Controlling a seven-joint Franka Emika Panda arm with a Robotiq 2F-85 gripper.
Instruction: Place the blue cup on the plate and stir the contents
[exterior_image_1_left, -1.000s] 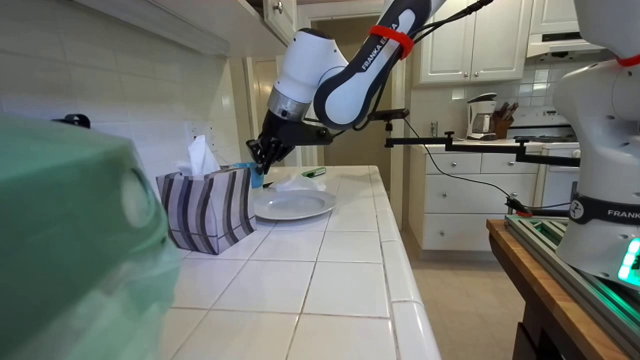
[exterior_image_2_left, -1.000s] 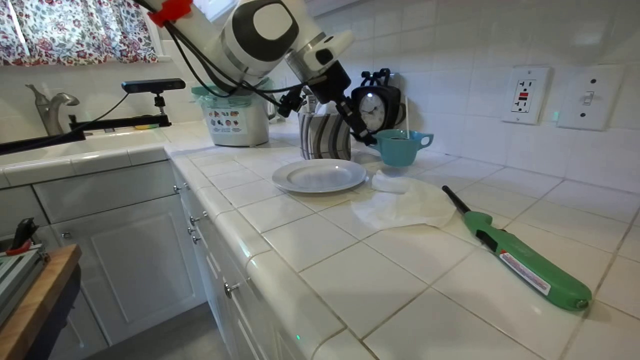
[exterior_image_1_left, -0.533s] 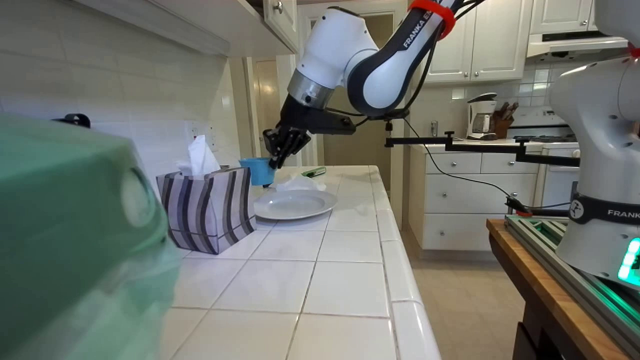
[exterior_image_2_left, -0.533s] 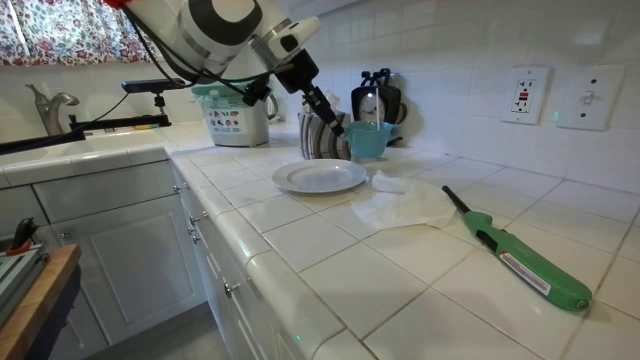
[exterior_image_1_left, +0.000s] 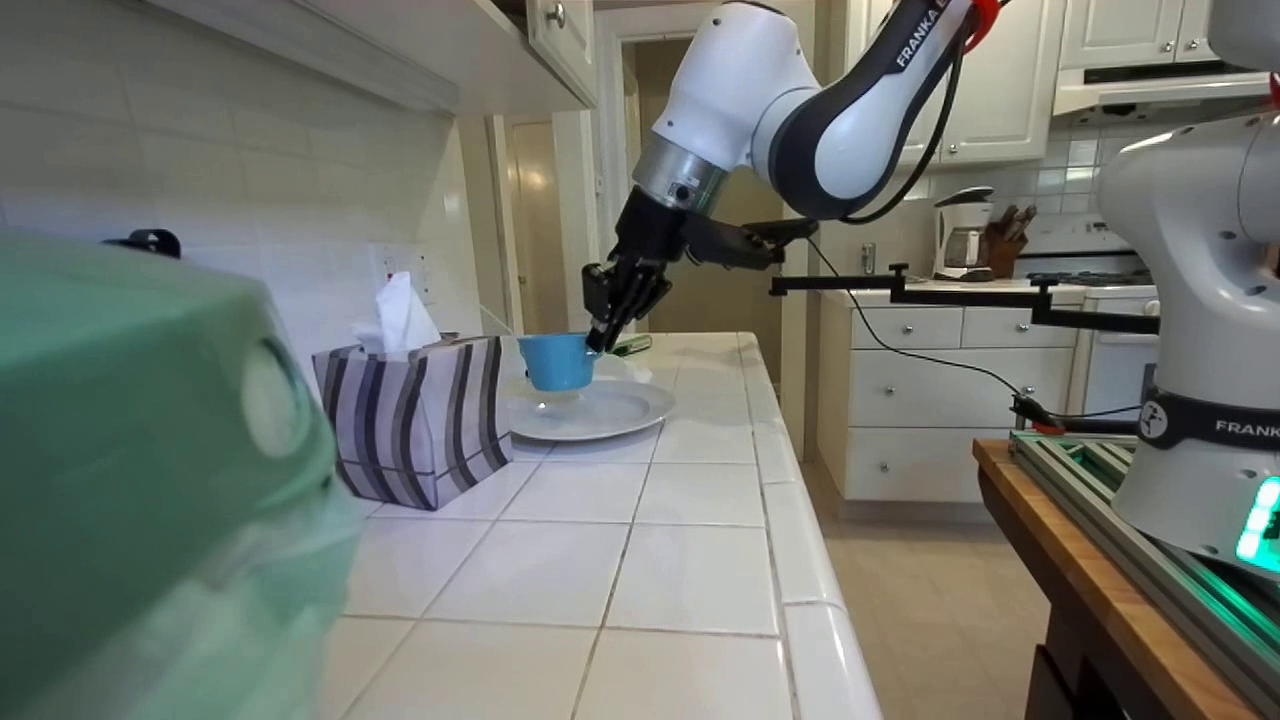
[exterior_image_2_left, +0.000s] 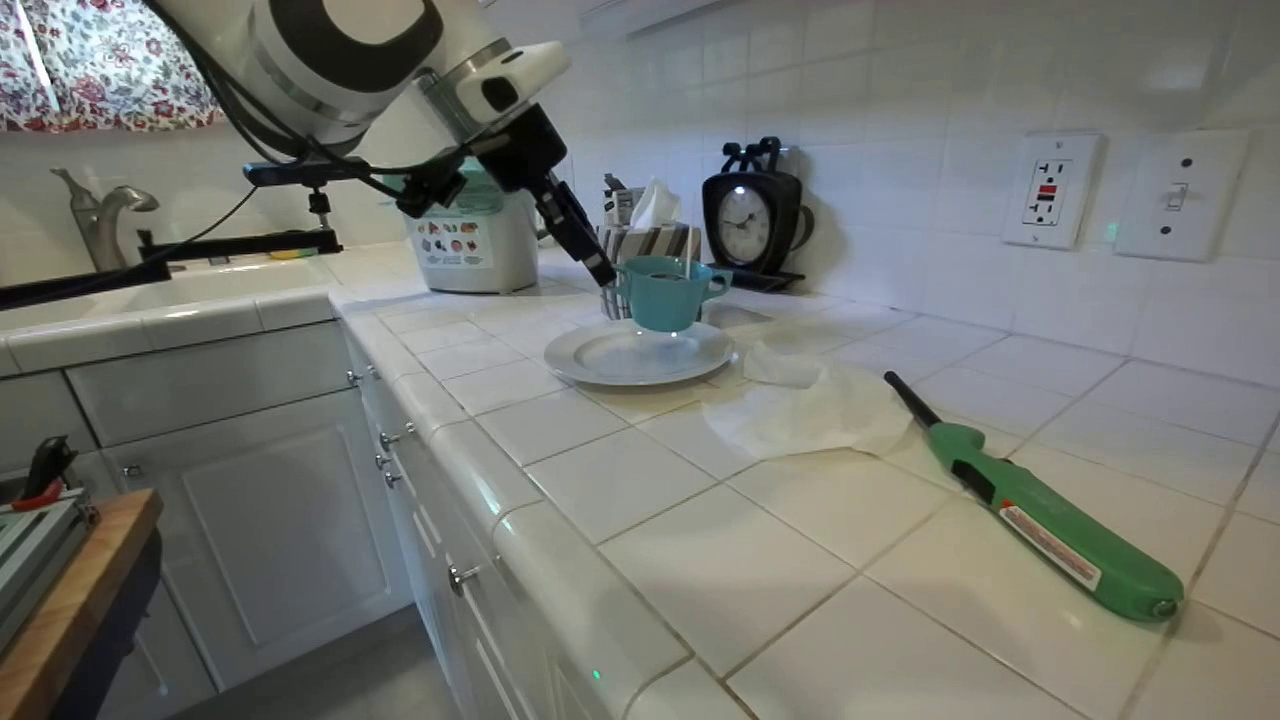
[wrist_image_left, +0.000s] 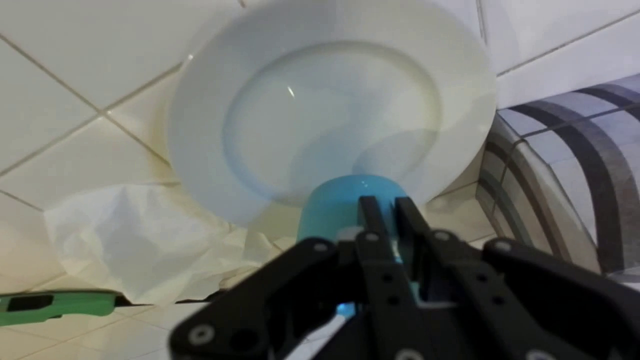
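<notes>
The blue cup (exterior_image_1_left: 557, 362) hangs upright just above the wall-side part of the white plate (exterior_image_1_left: 655, 405). In an exterior view the cup (exterior_image_2_left: 666, 302) shows dark contents and a thin white stick (exterior_image_2_left: 690, 250) standing in it, and the plate (exterior_image_2_left: 575, 362) lies below. My gripper (exterior_image_2_left: 607, 277) is shut on the cup's near handle; it also shows in an exterior view (exterior_image_1_left: 597, 345). In the wrist view the gripper (wrist_image_left: 384, 204) covers much of the cup (wrist_image_left: 327, 215), whose side overlaps the rim of the plate (wrist_image_left: 460, 95). The held handle is mostly hidden by the fingers.
A striped tissue box (exterior_image_1_left: 410, 425) stands close beside the plate. A crumpled white napkin (exterior_image_2_left: 815, 415) and a green lighter (exterior_image_2_left: 1060, 525) lie on the counter. A black clock (exterior_image_2_left: 745, 225) stands by the wall. A bin with a green lid (exterior_image_2_left: 470, 245) stands farther along.
My gripper has carried the blue cup away from the wall side to over the plate. The plate, napkin and lighter have not moved.
</notes>
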